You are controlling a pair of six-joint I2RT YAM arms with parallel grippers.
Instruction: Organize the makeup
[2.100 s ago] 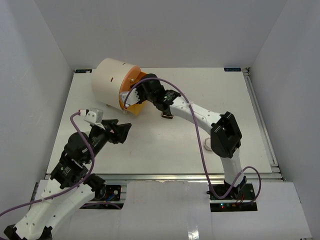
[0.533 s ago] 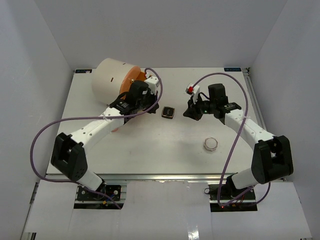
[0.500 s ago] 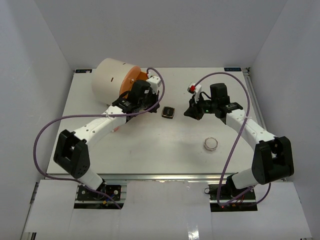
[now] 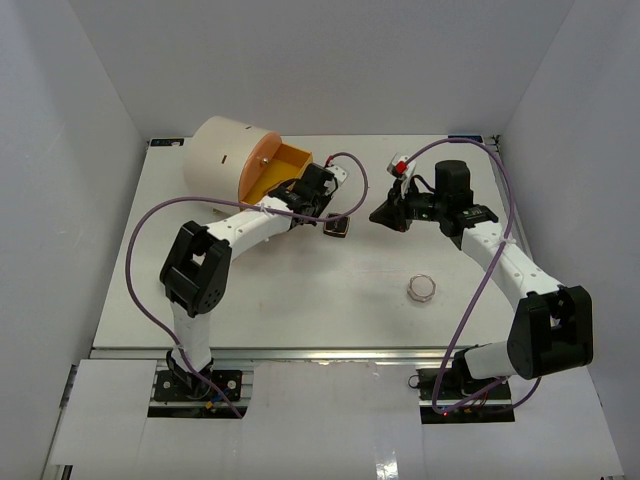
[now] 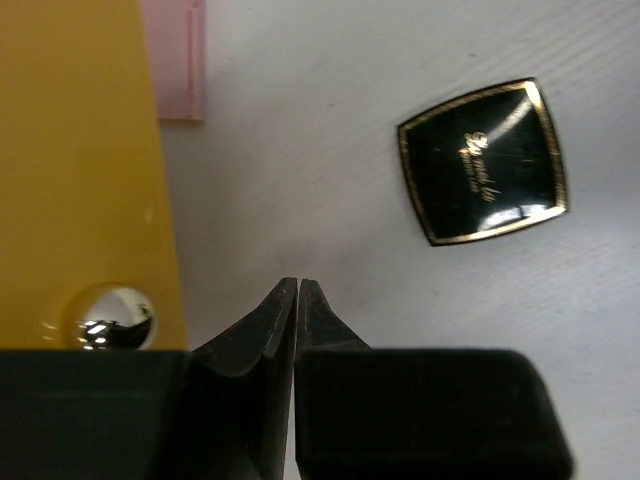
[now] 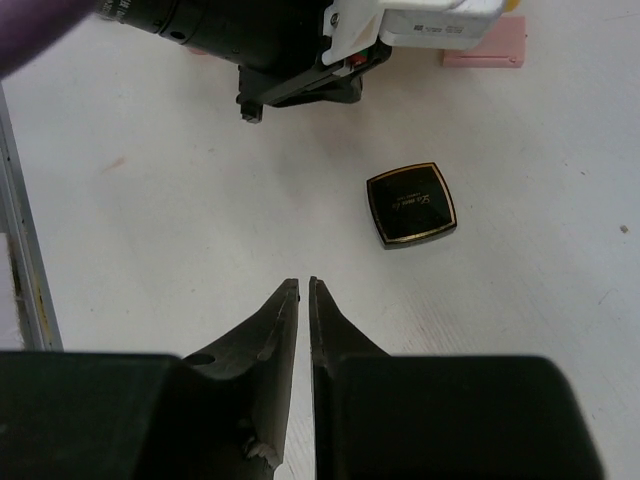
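The black-gold square compact (image 4: 339, 229) lies on the white table between my two grippers; it shows again as the compact (image 5: 483, 162) and the compact (image 6: 411, 205). My left gripper (image 4: 321, 210) is shut and empty (image 5: 297, 284), just left of the compact, beside the yellow drawer front (image 5: 80, 180) with its silver knob (image 5: 115, 318). My right gripper (image 4: 381, 217) hangs to the compact's right, shut on nothing (image 6: 303, 282). A pink pad (image 5: 175, 55) lies flat by the drawer and shows as the pad (image 6: 485, 45). A clear round jar (image 4: 422, 288) stands alone at the front right.
The large cream cylinder (image 4: 222, 160) lies at the back left with an orange-yellow drawer (image 4: 278, 165) pulled out of it. The left arm's purple cable (image 4: 345, 185) loops over the compact area. Metal rails edge the table (image 4: 520, 230).
The orange-yellow drawer now stands pulled out of the cylinder. My left gripper has shifted right, close to the compact. My right gripper has moved right and slightly to the front.
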